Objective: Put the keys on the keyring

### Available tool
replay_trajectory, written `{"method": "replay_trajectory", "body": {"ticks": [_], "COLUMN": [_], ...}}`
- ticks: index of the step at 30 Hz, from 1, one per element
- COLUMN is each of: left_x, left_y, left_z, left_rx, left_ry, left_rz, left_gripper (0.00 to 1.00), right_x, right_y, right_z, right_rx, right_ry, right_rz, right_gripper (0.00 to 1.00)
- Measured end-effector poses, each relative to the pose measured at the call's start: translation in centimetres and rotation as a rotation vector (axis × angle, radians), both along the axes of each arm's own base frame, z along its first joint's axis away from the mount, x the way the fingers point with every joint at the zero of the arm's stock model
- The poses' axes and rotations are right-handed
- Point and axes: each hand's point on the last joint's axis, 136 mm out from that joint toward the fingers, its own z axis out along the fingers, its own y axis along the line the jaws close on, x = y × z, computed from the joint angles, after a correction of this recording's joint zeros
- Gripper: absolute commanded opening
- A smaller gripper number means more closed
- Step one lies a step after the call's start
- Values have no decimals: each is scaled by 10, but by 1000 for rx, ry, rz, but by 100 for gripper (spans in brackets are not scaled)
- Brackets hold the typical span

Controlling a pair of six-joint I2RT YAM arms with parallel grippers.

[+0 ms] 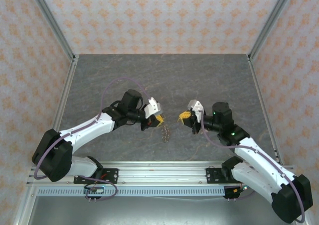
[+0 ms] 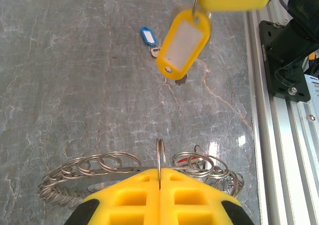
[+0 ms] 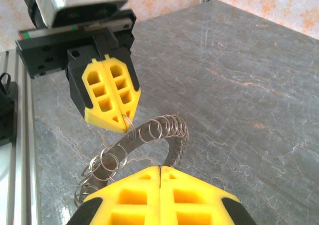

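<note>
The fingers [image 2: 134, 197] of the left gripper [image 2: 160, 175] are pressed together, pinching 1 small split ring [image 2: 160, 153] of the keyring [image 3: 167, 130]. The keyring hangs from that pinch at 5 o'clock of the left gripper in the top view, its band strung with many small wire rings. I cannot tell whether its lower end touches the table [image 2: 75, 85].

The right gripper [image 3: 159, 171] also has its fingers closed tight. In the left wrist view they nip the little ring of the yellow key [image 2: 183, 43], which dangles at 12 o'clock of the keyring, apart from it.

The blue key [image 2: 148, 36] lies on the grey marbled table, at 10 o'clock of the yellow key.

Seen from above, the 2 grippers face each other near the table's middle, near but apart, with the left one at 9 o'clock of the right. An aluminium rail [image 2: 279, 150] borders the table at 3 o'clock in the left wrist view.
</note>
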Motion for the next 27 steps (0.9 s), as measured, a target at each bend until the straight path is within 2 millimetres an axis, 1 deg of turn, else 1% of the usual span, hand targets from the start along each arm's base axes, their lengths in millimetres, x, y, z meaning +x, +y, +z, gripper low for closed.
{"method": "replay_trajectory", "body": {"ticks": [5, 8, 14, 20, 27], "left_x": [2, 2, 2, 2, 2], "left_y": [-2, -2, -2, -2, -2], "left_z": [3, 3, 2, 2, 2], "left_rx": [-12, -15, -16, -16, -15], "left_ry": [-14, -18, -19, -19, -19], "left_rz": [-3, -3, -3, -3, -3], "left_gripper": [0, 0, 0, 0, 0], "right_x": [-7, -6, -2, 3, 3], "right_y": [16, 22, 36, 45, 56], "right_z": [-22, -27, -19, -7, -8], "right_rx": [-68, -79, -41, -3, 4], "right_ry": [21, 35, 25, 33, 59], "right_rz": [60, 78, 103, 118, 146], "right_gripper": [0, 0, 0, 0, 0]}}
